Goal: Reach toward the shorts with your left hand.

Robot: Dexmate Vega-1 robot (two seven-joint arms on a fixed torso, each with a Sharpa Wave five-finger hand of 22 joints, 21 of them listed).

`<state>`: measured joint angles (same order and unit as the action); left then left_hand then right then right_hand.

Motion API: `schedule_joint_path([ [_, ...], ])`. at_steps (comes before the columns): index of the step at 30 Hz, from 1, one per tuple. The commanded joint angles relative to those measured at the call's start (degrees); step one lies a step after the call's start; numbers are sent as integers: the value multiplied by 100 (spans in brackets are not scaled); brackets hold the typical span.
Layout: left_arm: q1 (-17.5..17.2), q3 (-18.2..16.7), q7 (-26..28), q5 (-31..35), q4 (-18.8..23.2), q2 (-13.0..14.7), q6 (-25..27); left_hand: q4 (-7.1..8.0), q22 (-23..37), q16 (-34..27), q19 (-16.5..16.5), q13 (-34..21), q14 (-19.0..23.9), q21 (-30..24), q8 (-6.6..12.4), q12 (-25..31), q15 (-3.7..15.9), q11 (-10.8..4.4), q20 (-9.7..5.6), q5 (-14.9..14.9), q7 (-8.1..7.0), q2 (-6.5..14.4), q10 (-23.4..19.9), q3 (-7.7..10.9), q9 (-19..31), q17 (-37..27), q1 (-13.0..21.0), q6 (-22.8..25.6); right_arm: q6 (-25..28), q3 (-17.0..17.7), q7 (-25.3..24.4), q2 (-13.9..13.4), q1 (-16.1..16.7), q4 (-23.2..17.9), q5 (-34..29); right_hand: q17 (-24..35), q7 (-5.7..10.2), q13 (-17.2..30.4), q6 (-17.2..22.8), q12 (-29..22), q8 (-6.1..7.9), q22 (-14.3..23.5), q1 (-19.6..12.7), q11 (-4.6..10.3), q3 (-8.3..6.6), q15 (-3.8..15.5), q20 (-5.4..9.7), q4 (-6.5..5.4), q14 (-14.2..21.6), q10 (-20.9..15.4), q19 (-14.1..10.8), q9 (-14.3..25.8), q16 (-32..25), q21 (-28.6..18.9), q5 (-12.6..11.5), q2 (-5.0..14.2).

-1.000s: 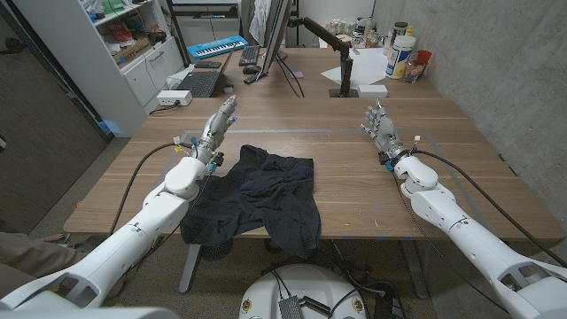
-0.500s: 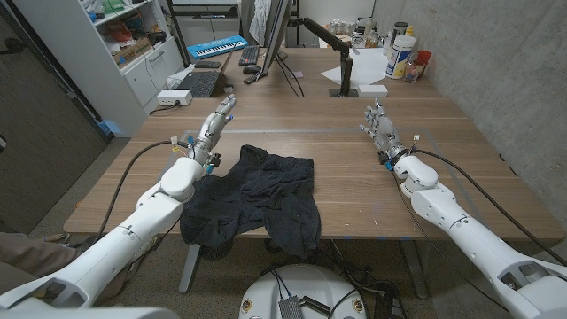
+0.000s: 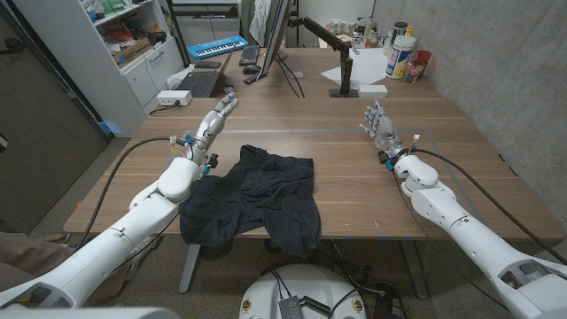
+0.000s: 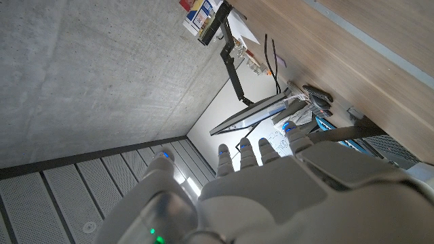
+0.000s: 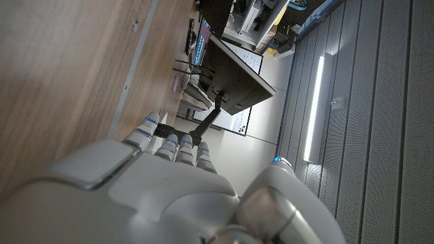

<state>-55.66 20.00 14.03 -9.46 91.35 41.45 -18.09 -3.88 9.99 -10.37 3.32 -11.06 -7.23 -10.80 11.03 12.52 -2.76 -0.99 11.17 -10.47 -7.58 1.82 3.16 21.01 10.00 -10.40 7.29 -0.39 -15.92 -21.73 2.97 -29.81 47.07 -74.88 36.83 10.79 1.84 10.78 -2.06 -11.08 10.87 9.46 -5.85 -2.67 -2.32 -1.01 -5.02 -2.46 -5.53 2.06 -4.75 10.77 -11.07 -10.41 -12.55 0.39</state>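
Looking down from the head view, we see the shorts [image 3: 252,202], dark and rumpled, lying at the near edge of the wooden table [image 3: 345,142] w/ part of the cloth hanging over that edge. Our left hand [image 3: 213,120] is stretched out above the tabletop just beyond the shorts' left corner, fingers straight & holding nothing (not touching the cloth), while the forearm passes beside the fabric. Our right hand [image 3: 378,126] stands upright well apart on the other side of the table, fingers extended & loosely apart, also w/ nothing in it.
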Motion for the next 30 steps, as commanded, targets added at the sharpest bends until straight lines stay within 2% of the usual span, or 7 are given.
schedule_joint_path([
  [1, -1, 8, 123, 482, 90, 101, -119, -38, 21, -19, 23, -32, -8, -4, 36, 32, 17, -27, 26, -1, -28, -1, -54, 1, 29, -10, 44, 53, 19, 1, 6, 10, -19, 23, 19, 25, 5, 30, 4, -32, 43, 22, -36, -44, 11, 5, -29, -13, -65, 5, 19, 16, -22, -27, -19, 37],
  [2, 47, 24, 97, 633, 92, 178, -170, -39, 21, -19, 25, -32, -9, -3, 36, 32, 18, -27, 27, -1, -28, -3, -54, 1, 29, -11, 44, 55, 1, -7, 26, 10, -31, 40, 6, 25, 8, 30, 6, -33, 44, 22, -36, -39, 11, 5, -26, -13, -65, 4, 19, 16, -22, -27, -19, 38],
  [5, 46, 16, 90, 647, 86, 170, -177, -44, 21, -23, 25, -32, -5, -6, 41, 34, 19, -35, 23, 0, -27, -9, -61, -2, 29, -11, 41, 80, -3, -7, 28, 11, -32, 43, 5, 25, 6, 30, 6, -33, 44, 22, -36, -36, 11, 5, -26, -12, -66, 4, 20, 16, -22, -27, -18, 39],
  [8, 102, 53, 137, 957, 76, 244, -252, -48, 21, -29, 23, -32, 3, -8, 46, 43, 32, -35, 23, 1, -28, -13, -87, -4, 29, -12, 40, 104, -15, -8, 25, 26, -39, 63, 5, 25, 8, 30, 7, -32, 44, 22, -37, -29, 12, 6, -27, -12, -67, 7, 21, 16, -22, -27, -18, 41],
  [14, 104, 58, 324, 1217, 28, 192, -361, -60, 21, -34, 20, -33, 6, -14, 17, 58, 58, -51, 17, 4, -58, -24, -133, -7, 30, -12, 39, 58, -23, -5, 24, 37, -40, 81, 13, 25, 9, 30, 7, -32, 44, 22, -38, -28, 13, 6, -27, -11, -69, 6, 20, 16, -21, -27, -17, 43],
  [30, 386, 230, -30, 1681, -155, 408, -779, -87, 21, -56, -34, -34, 54, -40, 41, 80, 97, -78, -3, 7, -52, -53, -209, -18, 30, -13, 36, 165, -31, 38, 54, 51, 2, 87, 104, 24, 16, 30, 11, -33, 44, 22, -40, -30, 14, 7, -28, -8, -71, 4, 21, 16, -21, -28, -15, 52],
])
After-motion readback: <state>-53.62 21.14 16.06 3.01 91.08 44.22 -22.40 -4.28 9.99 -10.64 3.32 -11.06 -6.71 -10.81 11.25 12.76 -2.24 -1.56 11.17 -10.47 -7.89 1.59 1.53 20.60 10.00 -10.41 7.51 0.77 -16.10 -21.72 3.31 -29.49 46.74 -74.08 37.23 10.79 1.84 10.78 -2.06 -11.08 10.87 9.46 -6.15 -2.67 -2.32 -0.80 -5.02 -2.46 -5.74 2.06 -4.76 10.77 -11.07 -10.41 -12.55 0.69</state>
